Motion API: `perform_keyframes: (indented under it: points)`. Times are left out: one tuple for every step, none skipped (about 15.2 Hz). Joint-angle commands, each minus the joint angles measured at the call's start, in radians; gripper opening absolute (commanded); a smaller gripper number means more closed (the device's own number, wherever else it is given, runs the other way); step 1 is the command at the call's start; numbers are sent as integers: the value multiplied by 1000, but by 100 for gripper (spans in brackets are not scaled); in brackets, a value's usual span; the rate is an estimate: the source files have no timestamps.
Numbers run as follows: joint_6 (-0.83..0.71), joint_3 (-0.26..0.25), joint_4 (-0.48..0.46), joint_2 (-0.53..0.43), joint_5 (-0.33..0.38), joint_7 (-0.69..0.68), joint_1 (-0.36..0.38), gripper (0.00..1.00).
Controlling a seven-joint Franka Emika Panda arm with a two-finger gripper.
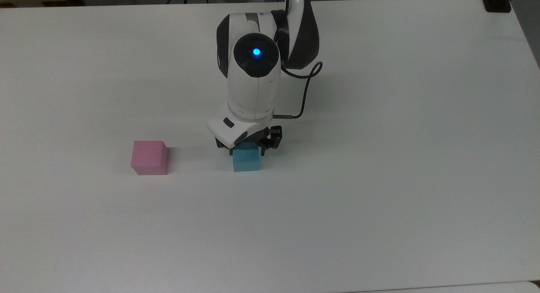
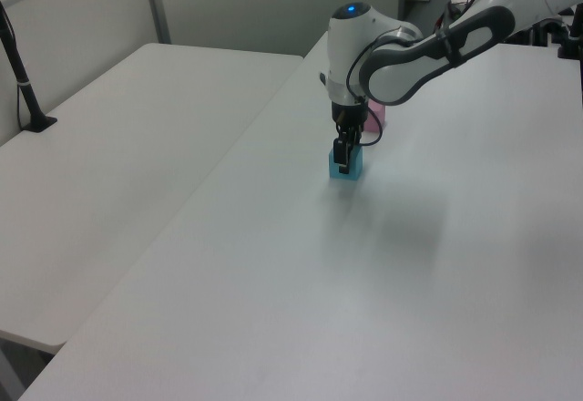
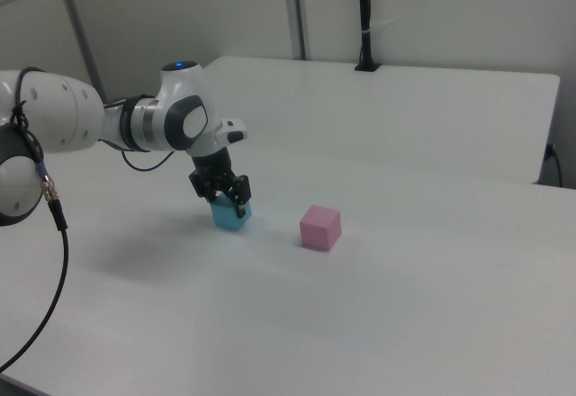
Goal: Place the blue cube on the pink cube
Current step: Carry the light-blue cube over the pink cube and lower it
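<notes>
The blue cube [image 1: 247,162] [image 2: 351,169] [image 3: 230,220] rests on the white table [image 1: 379,200], right of the pink cube [image 1: 149,158] [image 3: 320,227] in the top view. My gripper [image 1: 246,149] [image 2: 342,157] [image 3: 227,205] has come straight down over the blue cube and is open, with a finger on either side of its upper part. The white hand hides the cube's back edge in the top view. In the left view the pink cube [image 2: 376,116] peeks out behind the arm. About two cube widths of bare table separate the cubes.
A black cable [image 1: 306,95] loops off the wrist on the top view's right. A black mount [image 1: 498,2] sits at the table's far right corner. A second white table [image 2: 118,146] adjoins it, carrying a black post [image 2: 23,82] [image 3: 364,18].
</notes>
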Motion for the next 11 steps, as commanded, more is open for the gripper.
perform_keyframes:
  points:
    - [23,-12,21,-4,-19,48,6,29]
    - [15,-16,24,-32,-16,44,-6,29]
    - [-11,-15,24,-59,-16,32,-30,29]
    - [-52,-15,26,-81,-15,-3,-52,29]
    - [-78,-16,26,-93,-12,-54,-70,29]
    - [-86,-16,26,-104,-10,-95,-93,29]
    - [-86,-18,27,-106,-10,-120,-119,29]
    - [-86,-16,27,-104,-13,-134,-150,29]
    - [-86,-16,30,-104,-15,-154,-184,30]
    - [-86,-16,48,-100,-13,-187,-216,30]
    - [-86,-16,61,-93,-10,-223,-237,30]
